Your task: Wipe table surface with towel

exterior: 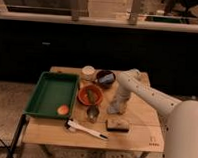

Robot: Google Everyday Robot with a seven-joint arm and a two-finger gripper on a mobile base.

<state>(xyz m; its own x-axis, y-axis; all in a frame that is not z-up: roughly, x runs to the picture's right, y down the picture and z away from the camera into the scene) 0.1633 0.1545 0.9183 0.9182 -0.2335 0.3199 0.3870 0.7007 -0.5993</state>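
My white arm reaches in from the right over the wooden table (139,138). My gripper (114,109) points straight down at the middle of the table, at or just above the surface, right of the orange bowl (89,95). A small pale mass shows at its tip; I cannot tell whether it is the towel. A small rectangular pad with a light tan top (117,125) lies on the table just in front of the gripper, apart from it.
A green tray (49,93) with an orange ball (63,109) in it fills the left side. A dark bowl (105,77) and a white cup (88,72) stand at the back. A metal cup (92,112) and a white-handled utensil (85,128) lie near the front.
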